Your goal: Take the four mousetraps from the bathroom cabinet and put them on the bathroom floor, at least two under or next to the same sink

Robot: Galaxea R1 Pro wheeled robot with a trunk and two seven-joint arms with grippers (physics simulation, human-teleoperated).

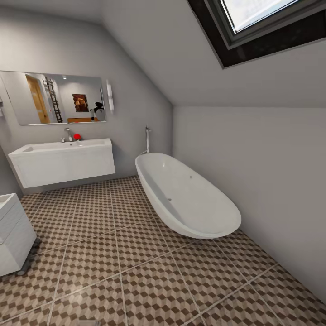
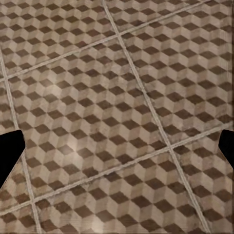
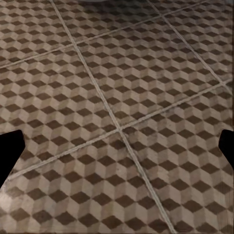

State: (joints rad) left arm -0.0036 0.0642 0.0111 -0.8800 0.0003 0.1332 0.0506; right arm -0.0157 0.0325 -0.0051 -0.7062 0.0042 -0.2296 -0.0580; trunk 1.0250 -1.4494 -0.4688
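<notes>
Against the far wall on the left, the bathroom sink point(image 1: 63, 163) hangs clear of the floor: a wide white rectangular basin with a deep plain front, a chrome faucet point(image 1: 68, 134) at its back edge and a small red object point(image 1: 77, 136) just beside the faucet. A wide mirror point(image 1: 56, 97) is mounted above it, with a slim wall light point(image 1: 110, 96) at its right end. To the right of the sink, under the sloping ceiling and a skylight point(image 1: 262, 18), a white oval bathtub point(image 1: 185, 197) stands on the bathroom floor point(image 1: 136, 267), whose large square tiles carry a brown, beige and white cube pattern split by pale grout lines. At the near left edge sits a smaller white boxy unit point(image 1: 13, 233).

Both wrist views look down on the same tiled floor. The left gripper point(image 2: 117, 151) shows as two dark fingertips point(image 2: 9, 151) at opposite edges of the left wrist view, spread wide with nothing but tile between them. The right gripper point(image 3: 117, 151) looks the same, its fingertips point(image 3: 9, 151) far apart and holding nothing.
</notes>
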